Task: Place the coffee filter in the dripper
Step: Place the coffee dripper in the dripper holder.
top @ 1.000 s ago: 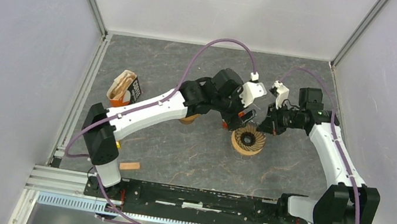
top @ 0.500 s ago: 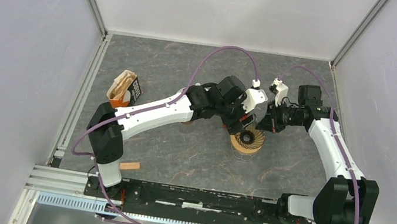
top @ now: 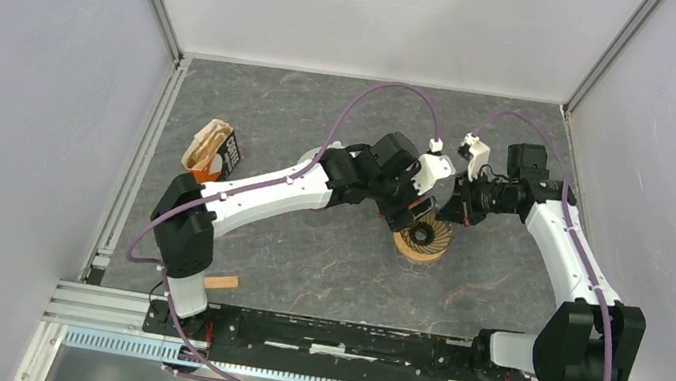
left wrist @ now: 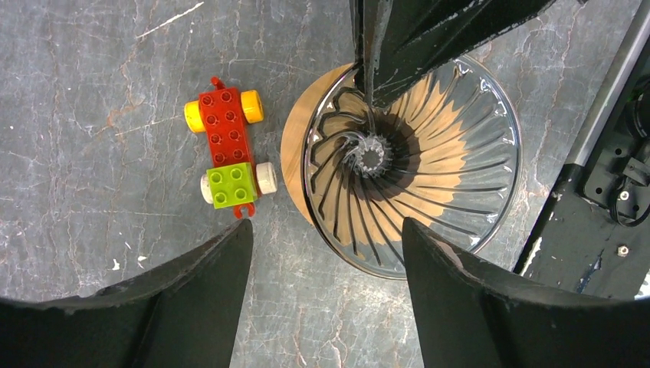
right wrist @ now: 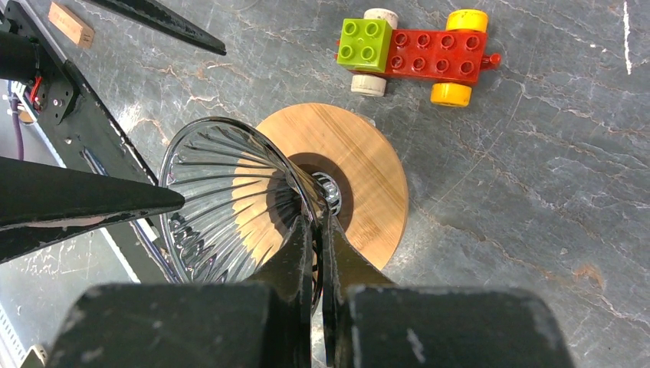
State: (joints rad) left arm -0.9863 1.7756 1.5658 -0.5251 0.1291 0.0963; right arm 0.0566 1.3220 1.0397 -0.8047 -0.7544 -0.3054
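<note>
Dripper (left wrist: pixel 441 165) atop wooden disc (left wrist: pixel 295 146); brick car (left wrist: pixel 227 147) just left of it.

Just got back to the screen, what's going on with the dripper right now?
The right gripper is shut on the glass wall of the dripper, apparently steadying it. The left gripper hangs open directly above it, holding nothing. No coffee filter is in the dripper yet. A toy brick car sits beside it.

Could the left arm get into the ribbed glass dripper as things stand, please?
Probably yes: the left gripper hangs open over the ribbed glass dripper, and the right gripper pinches only its rim.
</note>
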